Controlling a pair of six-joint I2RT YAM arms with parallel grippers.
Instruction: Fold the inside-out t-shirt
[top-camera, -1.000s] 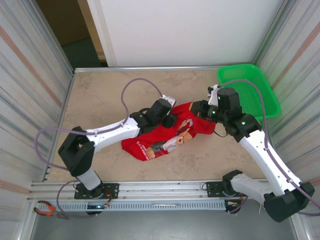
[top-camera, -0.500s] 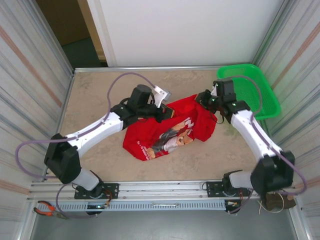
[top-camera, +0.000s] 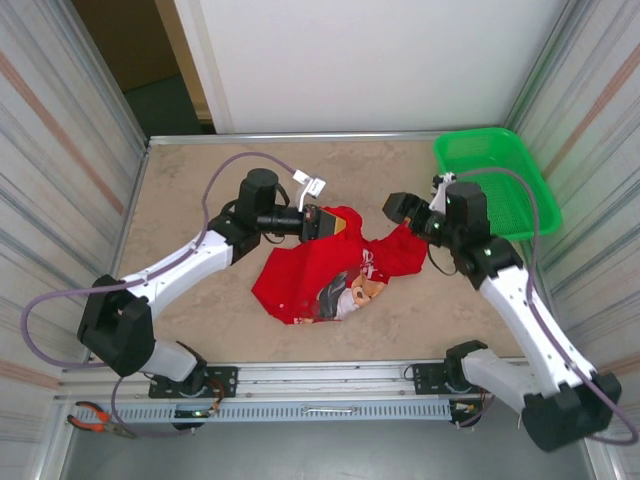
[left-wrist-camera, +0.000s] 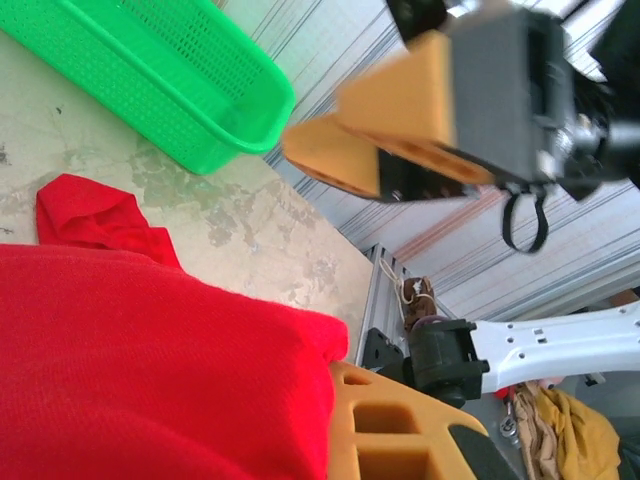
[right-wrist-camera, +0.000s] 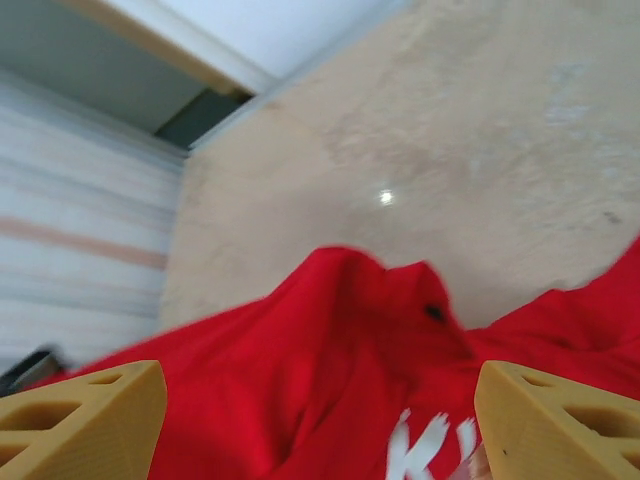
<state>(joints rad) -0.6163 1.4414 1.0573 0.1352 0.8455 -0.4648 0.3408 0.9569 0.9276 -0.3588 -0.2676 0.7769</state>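
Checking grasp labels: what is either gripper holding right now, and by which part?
The left gripper pinches the inside-out t-shirt by its far edge; the right gripper is open, holding nothing.

Left arm reaching right, left gripper (top-camera: 329, 222) pinching t-shirt (top-camera: 305, 272); right gripper (top-camera: 395, 209) spread wide, facing left gripper.

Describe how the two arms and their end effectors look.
The left arm and right arm have white link shells and black joints, each trailing a greyish-purple cable. The left end effector and right end effector are dark blocks with tan wedge-shaped fingers showing triangular cut-outs.
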